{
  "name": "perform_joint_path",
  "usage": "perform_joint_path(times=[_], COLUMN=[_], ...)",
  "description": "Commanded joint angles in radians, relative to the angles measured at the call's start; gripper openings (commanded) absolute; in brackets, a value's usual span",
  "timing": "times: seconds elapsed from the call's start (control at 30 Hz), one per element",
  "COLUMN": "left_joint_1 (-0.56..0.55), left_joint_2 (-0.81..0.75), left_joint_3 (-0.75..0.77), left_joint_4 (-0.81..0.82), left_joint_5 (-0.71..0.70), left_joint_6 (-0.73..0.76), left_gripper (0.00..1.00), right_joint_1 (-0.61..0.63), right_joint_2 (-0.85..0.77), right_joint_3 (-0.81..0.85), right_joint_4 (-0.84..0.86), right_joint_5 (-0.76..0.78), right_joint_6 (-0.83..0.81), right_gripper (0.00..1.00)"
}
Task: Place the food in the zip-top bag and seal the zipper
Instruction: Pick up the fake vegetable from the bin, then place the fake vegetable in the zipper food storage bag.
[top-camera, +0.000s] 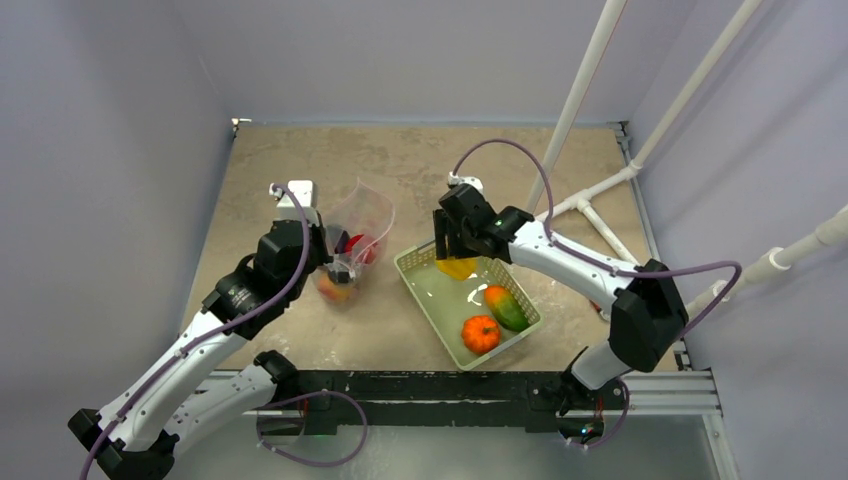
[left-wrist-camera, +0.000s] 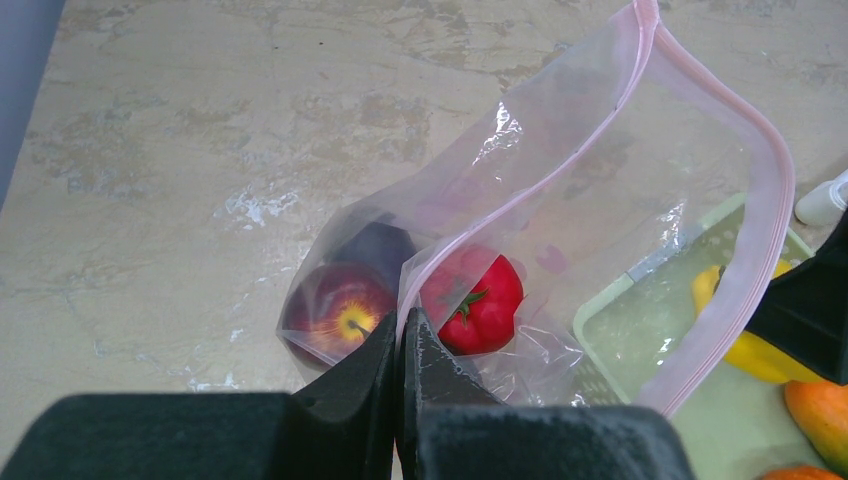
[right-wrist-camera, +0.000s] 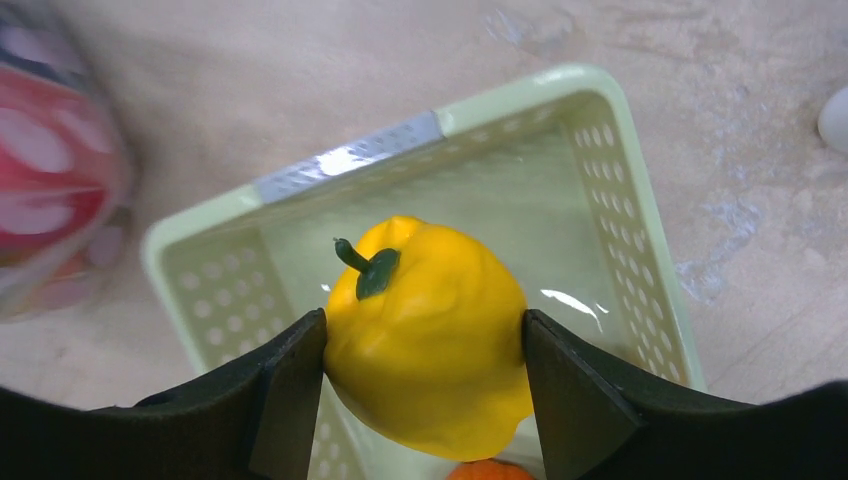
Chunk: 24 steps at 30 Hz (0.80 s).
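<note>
From above, the left gripper (top-camera: 340, 268) meets the near rim of the zip-top bag (top-camera: 356, 232), which stands open at mid-bench, towards the left edge. Just right of it sits a pale green basket (top-camera: 428, 310), close to the near edge, holding an orange pumpkin (top-camera: 481, 333) and a green-and-orange piece (top-camera: 507, 307). The right gripper (top-camera: 457, 262) hangs over the basket's far corner with the yellow pepper (top-camera: 460, 270). White pipes (top-camera: 585, 80) cross the far right corner.

In the left wrist view, the jaws are pressed together on the bag's mouth edge, pinching the pink zipper (left-wrist-camera: 783, 190). A peach (left-wrist-camera: 335, 312), a purple eggplant (left-wrist-camera: 378, 250) and a red tomato (left-wrist-camera: 480, 300) lie inside the bag, just beyond the jaws. The basket rim shows through the plastic.

In the right wrist view, the jaws stand apart, clamping the pepper squarely between them, stem up, above the basket. The bag is a red blur at the left.
</note>
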Motion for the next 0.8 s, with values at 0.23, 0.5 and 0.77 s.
perform_joint_path(times=[0.23, 0.5, 0.77], left_joint_1=[0.001, 0.002, 0.002], left_joint_2=[-0.011, -0.011, -0.025], left_joint_3=[-0.002, -0.002, -0.004], left_joint_4=[0.021, 0.022, 0.027], left_joint_5=[0.0, -0.008, -0.014], left_joint_6=[0.02, 0.02, 0.017], left_gripper=[0.0, 0.0, 0.0], right_joint_1=[0.007, 0.04, 0.114], right_joint_2=[-0.15, -0.215, -0.203], right_joint_3=[0.244, 0.291, 0.361], right_joint_4=[0.071, 0.246, 0.398], right_joint_5=[-0.149, -0.272, -0.359], right_joint_6=[-0.068, -0.107, -0.129], right_gripper=[0.19, 0.19, 0.17])
